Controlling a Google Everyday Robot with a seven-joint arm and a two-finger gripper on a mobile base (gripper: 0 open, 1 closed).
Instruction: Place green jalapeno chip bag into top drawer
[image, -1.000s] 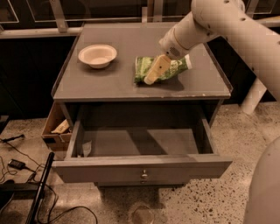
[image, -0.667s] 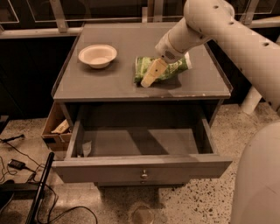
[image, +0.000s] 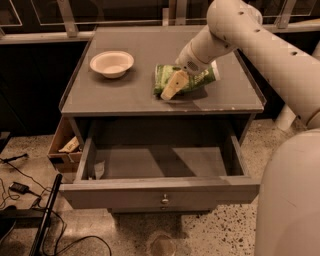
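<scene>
Resting the pale tool (image: 171, 85) on the crinkly green jalapeno chip bag (image: 198, 80) at the grey desk's (image: 120, 97) three o'clock side, we cannot tell whether it is gripping. We are wanting a firm pinch before swinging toward six o'clock, over the open grey top drawer (image: 160, 192).

A grey cabinet (image: 125, 95) stands on a speckled terrazzo floor (image: 225, 232) in dim, warm light, and the gripper (image: 172, 87) is low over the right half of the cabinet's top. Behind the cabinet runs a pale ledge (image: 40, 37) with slanted metal bars (image: 67, 17) in front of dark panes. Left of the cabinet an open brown cardboard box (image: 61, 145) sits against its side, with black cables (image: 15, 187) trailing on the floor beyond it.
</scene>
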